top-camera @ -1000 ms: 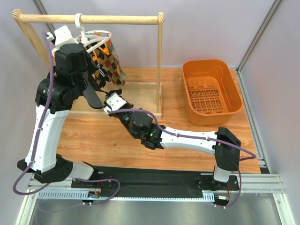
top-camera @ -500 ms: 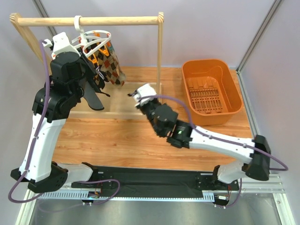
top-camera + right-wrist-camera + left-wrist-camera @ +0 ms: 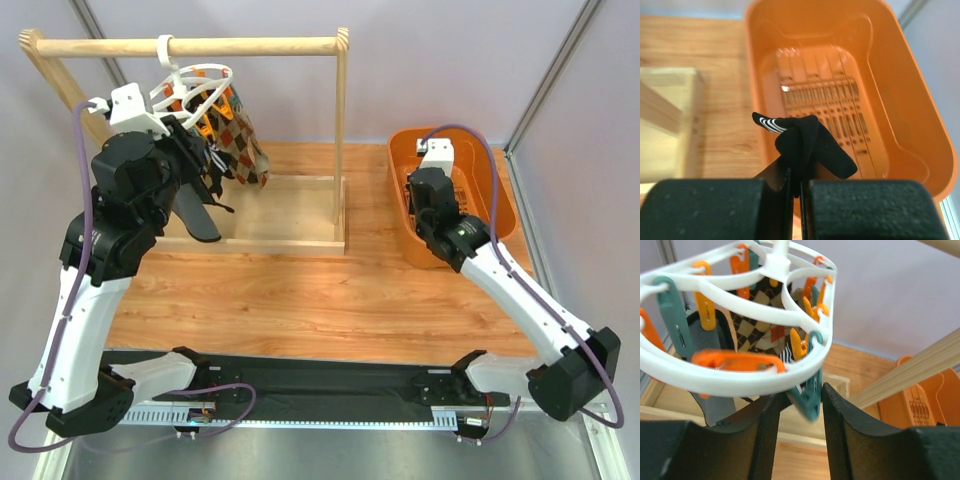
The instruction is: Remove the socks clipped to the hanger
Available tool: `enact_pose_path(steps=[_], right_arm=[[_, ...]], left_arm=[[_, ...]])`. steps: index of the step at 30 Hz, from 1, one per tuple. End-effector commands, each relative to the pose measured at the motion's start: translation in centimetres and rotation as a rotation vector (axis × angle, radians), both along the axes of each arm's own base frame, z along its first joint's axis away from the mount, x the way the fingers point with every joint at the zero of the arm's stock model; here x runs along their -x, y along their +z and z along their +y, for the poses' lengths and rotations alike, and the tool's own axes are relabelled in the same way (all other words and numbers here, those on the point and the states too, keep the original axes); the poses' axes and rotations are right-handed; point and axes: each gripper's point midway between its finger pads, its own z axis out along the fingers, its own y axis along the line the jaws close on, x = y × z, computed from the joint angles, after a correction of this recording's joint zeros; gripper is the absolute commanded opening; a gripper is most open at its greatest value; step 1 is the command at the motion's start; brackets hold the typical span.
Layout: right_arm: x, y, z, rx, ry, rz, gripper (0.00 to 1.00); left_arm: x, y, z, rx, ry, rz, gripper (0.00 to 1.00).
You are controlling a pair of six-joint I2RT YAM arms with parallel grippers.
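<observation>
Far-left corner: left gripper (image 3: 801, 393), fingers narrowly apart astride a teal clip (image 3: 808, 401) on the hanger (image 3: 747, 379), argyle socks (image 3: 241, 141) hanging there as before. Since half a second ago the right gripper (image 3: 796, 176) swung from mid-table to the far-right corner, pinching a black sock (image 3: 806, 144) over the orange basket (image 3: 912, 97)

Left gripper (image 3: 799, 396) high, jaws parted — right gripper (image 3: 799, 176) far right, clamped on a black sock (image 3: 811, 146).
</observation>
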Motion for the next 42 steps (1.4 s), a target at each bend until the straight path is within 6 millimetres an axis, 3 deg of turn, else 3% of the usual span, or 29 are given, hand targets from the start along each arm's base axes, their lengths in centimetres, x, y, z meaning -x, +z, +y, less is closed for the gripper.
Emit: enact_pose_path(steps=[1, 3, 5, 8, 12, 14, 16, 17, 19, 20, 22, 23, 28, 30, 31, 33, 34, 35, 36, 39, 42], right_arm=[[-0.1, -4.0, -3.0, -0.029, -0.114, 0.155, 0.00], [-0.5, -5.3, -4.5, -0.025, -0.168, 0.197, 0.00], [-0.5, -6.1, -5.3, -0.019, -0.198, 0.228, 0.08], [-0.6, -6.5, -5.9, 0.002, -0.223, 0.273, 0.34], [-0.3, -4.9, -4.4, -0.061, -0.172, 0.261, 0.50], [0.0, -2.9, -3.3, -0.101, -0.131, 0.202, 0.58], [0.7, -1.6, -0.1, -0.149, -0.009, 0.165, 0.62], [1.2, 0.8, 2.8, -0.184, 0.100, 0.081, 0.64], [2.5, 2.9, 6.4, -0.221, 0.248, 0.009, 0.64], [3.5, 5.0, 9.1, -0.253, 0.338, -0.059, 0.64], [4.6, 6.9, 11.8, -0.292, 0.440, -0.111, 0.63], [5.3, 8.4, 14.2, -0.325, 0.508, -0.153, 0.63], [6.0, 12.2, 21.0, -0.372, 0.690, -0.303, 0.62], [5.2, 12.2, 24.1, -0.360, 0.723, -0.335, 0.62], [5.4, 13.8, 24.2, -0.381, 0.727, -0.365, 0.62], [4.6, 13.2, 26.3, -0.380, 0.749, -0.347, 0.61], [4.5, 15.2, 26.8, -0.401, 0.762, -0.379, 0.61], [4.1, 14.5, 28.0, -0.392, 0.779, -0.365, 0.60], [4.2, 16.0, 28.7, -0.406, 0.801, -0.390, 0.60], [4.2, 15.6, 31.3, -0.376, 0.869, -0.399, 0.59], [4.3, 15.4, 33.5, -0.331, 0.916, -0.425, 0.59]], left_arm=[[0.2, -0.6, -1.4, -0.039, -0.093, 0.021, 0.47], [0.2, -0.7, -1.6, -0.049, -0.106, 0.030, 0.50], [0.5, -0.8, -1.8, -0.057, -0.125, 0.036, 0.60], [1.1, -1.2, -2.0, -0.071, -0.156, 0.051, 0.71], [1.9, -1.9, -1.8, -0.081, -0.170, 0.079, 0.79], [2.5, -2.1, -1.6, -0.082, -0.174, 0.094, 0.81], [3.0, -2.6, -1.2, -0.086, -0.163, 0.121, 0.81], [3.2, -2.8, -0.5, -0.093, -0.132, 0.130, 0.81], [3.7, -3.5, 0.6, -0.106, -0.086, 0.158, 0.81], [4.1, -3.6, 1.4, -0.112, -0.053, 0.157, 0.81], [4.3, -4.3, 1.9, -0.123, -0.035, 0.166, 0.81], [4.8, -4.1, 2.3, -0.117, -0.029, 0.153, 0.81], [5.9, -4.2, 3.4, -0.080, -0.018, 0.145, 0.80], [5.7, -5.4, 3.3, -0.057, -0.032, 0.171, 0.80], [5.4, -6.0, 3.2, -0.046, -0.039, 0.184, 0.80], [4.6, -7.3, 3.6, -0.009, -0.034, 0.212, 0.79], [4.4, -9.1, 2.3, 0.035, -0.106, 0.258, 0.78], [4.1, -9.7, 2.1, 0.065, -0.118, 0.269, 0.77], [3.4, -11.0, 2.5, 0.107, -0.101, 0.283, 0.76], [2.6, -12.3, 2.4, 0.182, -0.125, 0.273, 0.76], [1.9, -12.3, 2.3, 0.251, -0.135, 0.226, 0.76]])
